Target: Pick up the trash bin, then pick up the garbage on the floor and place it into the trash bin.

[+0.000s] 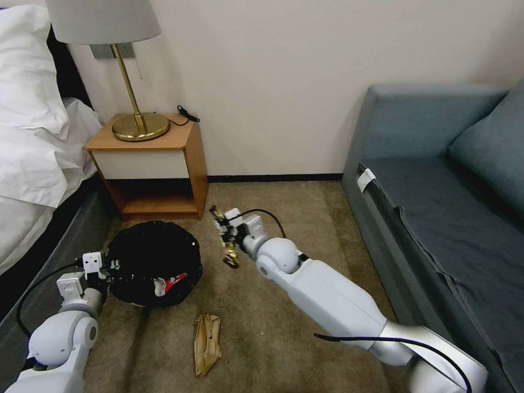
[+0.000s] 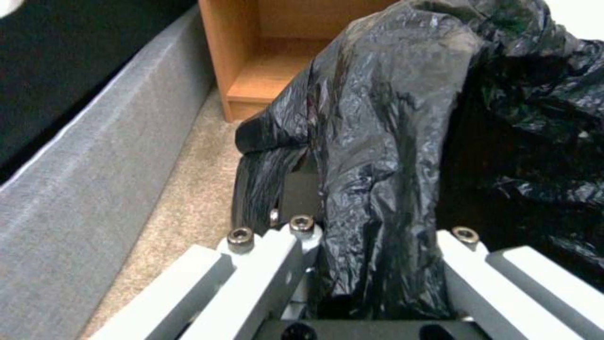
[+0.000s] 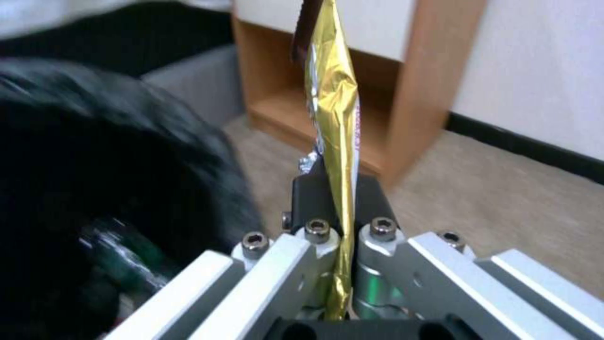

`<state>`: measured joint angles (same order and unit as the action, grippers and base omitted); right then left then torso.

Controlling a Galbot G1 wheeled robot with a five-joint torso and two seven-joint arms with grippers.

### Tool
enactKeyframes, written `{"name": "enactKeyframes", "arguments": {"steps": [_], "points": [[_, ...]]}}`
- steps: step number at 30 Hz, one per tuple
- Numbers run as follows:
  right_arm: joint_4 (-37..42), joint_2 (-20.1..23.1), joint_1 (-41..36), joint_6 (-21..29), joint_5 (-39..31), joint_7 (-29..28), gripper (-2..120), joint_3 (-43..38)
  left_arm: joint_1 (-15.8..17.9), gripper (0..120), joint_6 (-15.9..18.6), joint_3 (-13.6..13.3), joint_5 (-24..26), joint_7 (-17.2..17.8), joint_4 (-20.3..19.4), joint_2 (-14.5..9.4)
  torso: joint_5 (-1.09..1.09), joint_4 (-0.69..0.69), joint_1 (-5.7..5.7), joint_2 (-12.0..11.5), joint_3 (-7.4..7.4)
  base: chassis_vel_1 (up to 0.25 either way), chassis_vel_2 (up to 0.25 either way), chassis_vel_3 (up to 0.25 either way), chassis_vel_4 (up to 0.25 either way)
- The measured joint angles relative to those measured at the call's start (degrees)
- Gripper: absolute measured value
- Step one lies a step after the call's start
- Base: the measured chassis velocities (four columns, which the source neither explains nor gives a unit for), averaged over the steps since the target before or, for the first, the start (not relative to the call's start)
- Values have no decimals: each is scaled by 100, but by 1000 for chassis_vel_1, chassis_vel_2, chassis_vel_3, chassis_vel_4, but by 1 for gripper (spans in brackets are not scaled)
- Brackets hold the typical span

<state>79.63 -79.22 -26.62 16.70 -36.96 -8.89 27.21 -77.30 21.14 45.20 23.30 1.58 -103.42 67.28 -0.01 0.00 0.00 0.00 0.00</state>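
One wrapper [image 3: 333, 94] (gold) between end-effector fingers [image 3: 371, 203].

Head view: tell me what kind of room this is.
Most likely a hotel room or a bedroom. A bed with white pillows runs along the robot's left, a wooden nightstand with a brass lamp stands against the wall, and a grey-blue sofa sits on the right, all on beige carpet.

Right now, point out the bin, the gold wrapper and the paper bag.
bin [image 1: 147, 256]: head view, black liner over the rim.
gold wrapper [image 3: 333, 108]: right wrist view, its middle fold.
paper bag [image 1: 207, 341]: head view, its middle.
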Motion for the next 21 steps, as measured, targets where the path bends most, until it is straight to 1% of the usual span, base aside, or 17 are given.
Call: {"name": "enactKeyframes", "arguments": {"steps": [2, 6, 8, 14, 20, 21], "points": [[-40, -148, 87, -142, -220, -67, 0, 208, 9, 4, -2, -31, -43, -10, -1, 52, 0, 0, 0, 0, 0, 0, 0, 0, 0], [-82, -261, 184, -183, -501, -150, 0, 414, 10, 4, -6, -53, -97, -11, -8, 94, 0, -1, 0, 0, 0, 0, 0, 0, 0], [-137, -421, 314, -242, -751, -218, 0, 655, -9, 4, -15, -80, -161, -20, -36, 151, 0, 0, 0, 0, 0, 0, 0, 0, 0], [-304, -657, 437, -406, -907, -285, 0, 1001, -46, 4, -31, -124, -282, -25, -60, 262, 0, 1, 0, 0, 0, 0, 0, 0, 0], [-385, -595, 449, -311, -1082, -309, 1, 1220, -55, 4, -33, -123, -283, -26, -99, 259, 0, -1, 0, 0, 0, 0, 0, 0, 0], [-403, -585, 450, -297, -1086, -313, 5, 1235, -54, 4, -41, -120, -282, -27, -90, 257, 1, -1, 0, 0, 0, 0, 0, 0, 0]]}}
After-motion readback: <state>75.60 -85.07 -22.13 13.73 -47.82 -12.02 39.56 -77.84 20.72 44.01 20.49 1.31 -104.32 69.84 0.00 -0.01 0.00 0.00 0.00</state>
